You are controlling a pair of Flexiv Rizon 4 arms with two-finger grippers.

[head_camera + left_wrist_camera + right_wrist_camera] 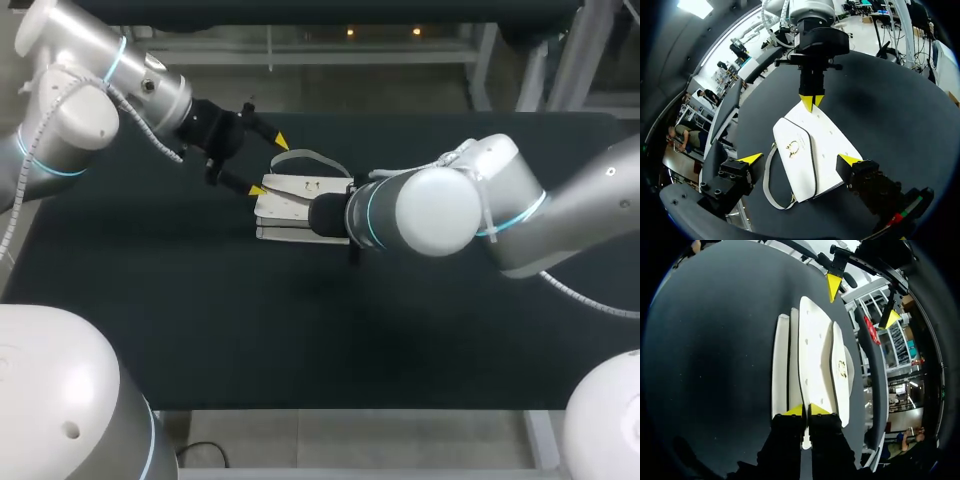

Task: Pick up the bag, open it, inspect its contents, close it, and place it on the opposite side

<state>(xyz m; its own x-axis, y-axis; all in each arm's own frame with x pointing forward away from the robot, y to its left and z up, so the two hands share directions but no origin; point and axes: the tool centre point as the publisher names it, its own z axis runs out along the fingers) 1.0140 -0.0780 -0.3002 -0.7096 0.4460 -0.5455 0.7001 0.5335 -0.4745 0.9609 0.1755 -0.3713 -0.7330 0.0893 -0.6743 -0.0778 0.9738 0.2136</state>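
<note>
- At the middle of the table (150, 300), the white bag (290, 210) lay flat with its flap up. Its strap (312, 156) looped out just beyond it.
- The right gripper (805, 410) sat at one end of the bag. Its fingers were almost together and apparently pinched a thin layer of the bag's edge.
- The left gripper (800, 160) stood at the opposite end with its fingers spread wide, one to each side of the bag. Neither finger was clearly touching it.
- Step judged in hand: opening the bag, with the left gripper yet to take the flap.
- To do it well, the left fingers should probably close on the edge of the flap. That keeps the gold clasp (791, 146) free and the strap out of the pinch.
- The right should hold the front panel while the left pulls the flap away from it. A pinch on one thin layer alone could let the bag swing.
- No writing on the bag could be read. A few small marks on the flap were too fine to tell.
- A red sticker (871, 330) on the left gripper's body was illegible.
</note>
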